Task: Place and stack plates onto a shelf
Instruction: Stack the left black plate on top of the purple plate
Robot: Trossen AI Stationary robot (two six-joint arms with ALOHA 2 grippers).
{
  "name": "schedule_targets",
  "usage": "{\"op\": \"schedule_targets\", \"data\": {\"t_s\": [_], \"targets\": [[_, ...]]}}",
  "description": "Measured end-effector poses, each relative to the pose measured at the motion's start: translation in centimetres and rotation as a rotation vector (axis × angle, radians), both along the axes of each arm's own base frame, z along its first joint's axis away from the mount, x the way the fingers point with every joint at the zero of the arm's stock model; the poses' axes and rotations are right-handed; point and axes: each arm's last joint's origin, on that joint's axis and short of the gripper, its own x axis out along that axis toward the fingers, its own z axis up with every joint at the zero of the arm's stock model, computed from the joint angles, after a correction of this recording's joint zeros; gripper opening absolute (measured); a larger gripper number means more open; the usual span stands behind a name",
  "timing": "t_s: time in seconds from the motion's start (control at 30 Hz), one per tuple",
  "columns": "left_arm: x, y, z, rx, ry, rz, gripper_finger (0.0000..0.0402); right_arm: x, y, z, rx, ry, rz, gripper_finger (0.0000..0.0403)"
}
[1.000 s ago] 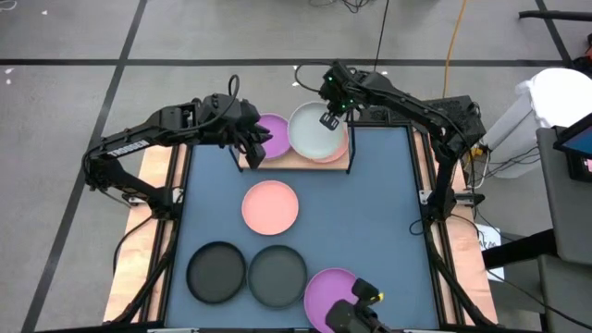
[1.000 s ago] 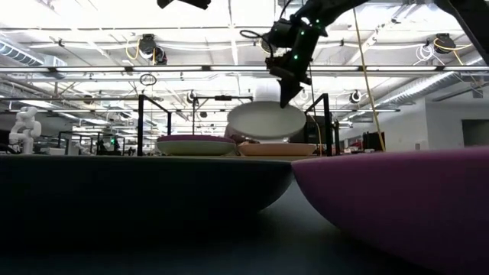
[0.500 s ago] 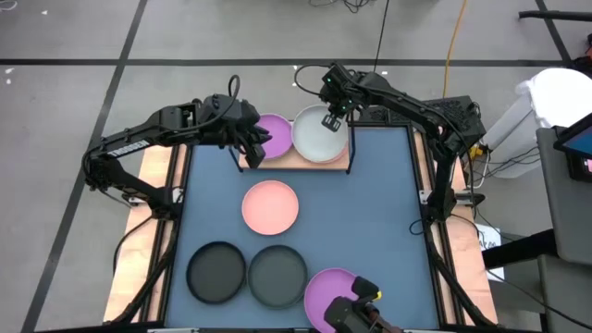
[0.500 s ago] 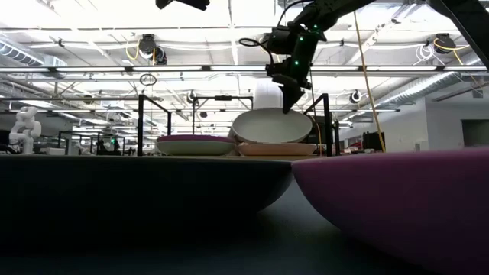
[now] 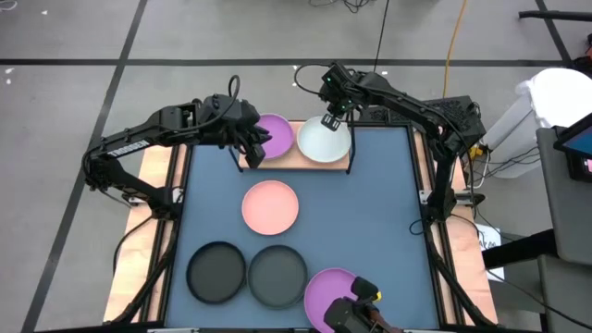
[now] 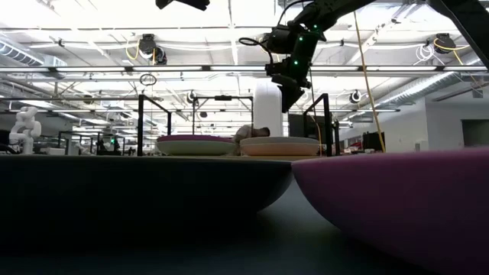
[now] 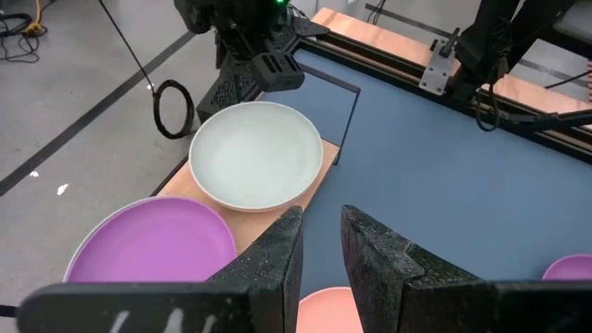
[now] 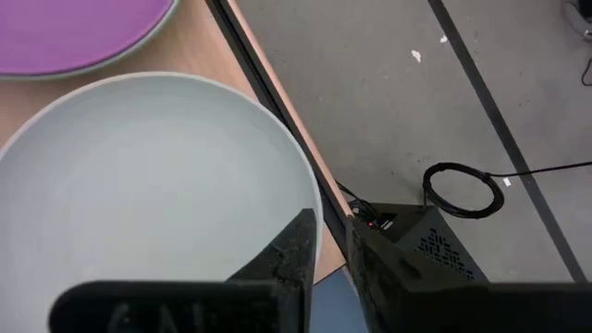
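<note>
As four plates (image 5: 298, 139) top shelf (image 5: 277, 159), four below

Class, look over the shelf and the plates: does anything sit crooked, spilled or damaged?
Nothing stands out. The mint green plate lies flat on the shelf beside the purple plate; the right gripper is just above its rim.

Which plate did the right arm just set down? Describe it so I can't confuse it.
Find the light wooden shelf board at the blue mat's far edge. Two stacks of plates sit there; it's the round whitish plate under the right end effector, beside the round purple plate.
</note>
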Motion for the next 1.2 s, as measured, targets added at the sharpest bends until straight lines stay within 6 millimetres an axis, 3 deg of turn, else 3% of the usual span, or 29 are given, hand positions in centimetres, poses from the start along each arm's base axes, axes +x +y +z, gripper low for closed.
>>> {"op": "schedule_targets", "data": {"t_s": [0.23,0.6,0.83,1.2], "targets": [[0.1,0.0,-0.5,0.004,0.023,-0.006,0.0081,0.0,1.4,0.9,0.015,-0.011,-0.005,0.0054],[0.9,-0.3,-6.2,-0.159,0.178,-0.069,0.0081,-1.5,6.1,5.8,0.030,-0.142,-0.057,0.0054],[1.0,-1.2,-9.1,-0.255,0.250,-0.019,0.0081,-2.8,8.8,8.4,0.034,-0.220,-0.071,0.0055],[0.2,-2.7,-12.2,-0.467,0.357,0.179,0.0081,-4.6,14.0,7.6,0.154,-0.260,-0.149,0.0055]]}}
